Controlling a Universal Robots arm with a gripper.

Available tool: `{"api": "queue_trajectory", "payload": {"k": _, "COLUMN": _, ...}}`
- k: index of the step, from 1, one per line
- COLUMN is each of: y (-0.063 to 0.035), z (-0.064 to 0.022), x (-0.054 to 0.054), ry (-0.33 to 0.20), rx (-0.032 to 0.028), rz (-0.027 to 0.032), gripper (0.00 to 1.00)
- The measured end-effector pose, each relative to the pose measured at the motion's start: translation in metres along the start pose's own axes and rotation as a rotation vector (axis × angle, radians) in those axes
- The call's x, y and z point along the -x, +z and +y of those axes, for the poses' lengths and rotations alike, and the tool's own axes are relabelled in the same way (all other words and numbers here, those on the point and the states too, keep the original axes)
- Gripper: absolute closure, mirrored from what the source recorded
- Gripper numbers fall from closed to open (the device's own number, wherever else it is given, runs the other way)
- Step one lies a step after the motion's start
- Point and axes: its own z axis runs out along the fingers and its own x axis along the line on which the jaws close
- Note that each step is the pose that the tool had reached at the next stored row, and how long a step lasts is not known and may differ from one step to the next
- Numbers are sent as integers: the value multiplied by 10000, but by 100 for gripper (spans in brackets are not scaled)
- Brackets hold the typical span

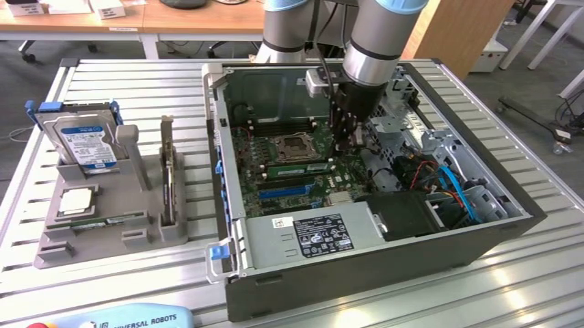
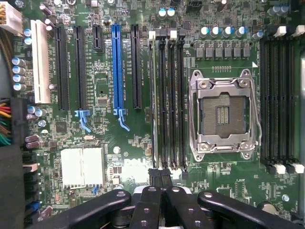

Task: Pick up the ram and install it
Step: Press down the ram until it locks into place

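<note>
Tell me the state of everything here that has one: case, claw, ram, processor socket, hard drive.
Computer case: on its side, open.
Claw: shut, down inside the case over the memory slots.
Ram: on edge in a slot beside the socket; whether it is fully seated can't be told.
Processor socket: empty.
Hard drive: upright in the grey holder.

An open computer case (image 1: 365, 239) is lying on the slatted metal surface (image 1: 137, 82), its motherboard (image 2: 109, 143) and empty processor socket (image 2: 223, 113) facing up. Beside it, a grey holder (image 1: 109, 236) is carrying a hard drive (image 1: 84, 140) and a silver processor chip (image 1: 75, 199).
</note>
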Motion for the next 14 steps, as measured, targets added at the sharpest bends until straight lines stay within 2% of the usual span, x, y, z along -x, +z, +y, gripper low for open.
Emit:
{"api": "queue_trajectory", "payload": {"k": 7, "y": -3, "z": 4, "x": 0, "ry": 0, "rx": 0, "rz": -1, "gripper": 90}}
{"api": "queue_trajectory", "payload": {"k": 14, "y": 0, "z": 124, "x": -7, "ry": 0, "rx": 0, "rz": 0, "gripper": 90}}
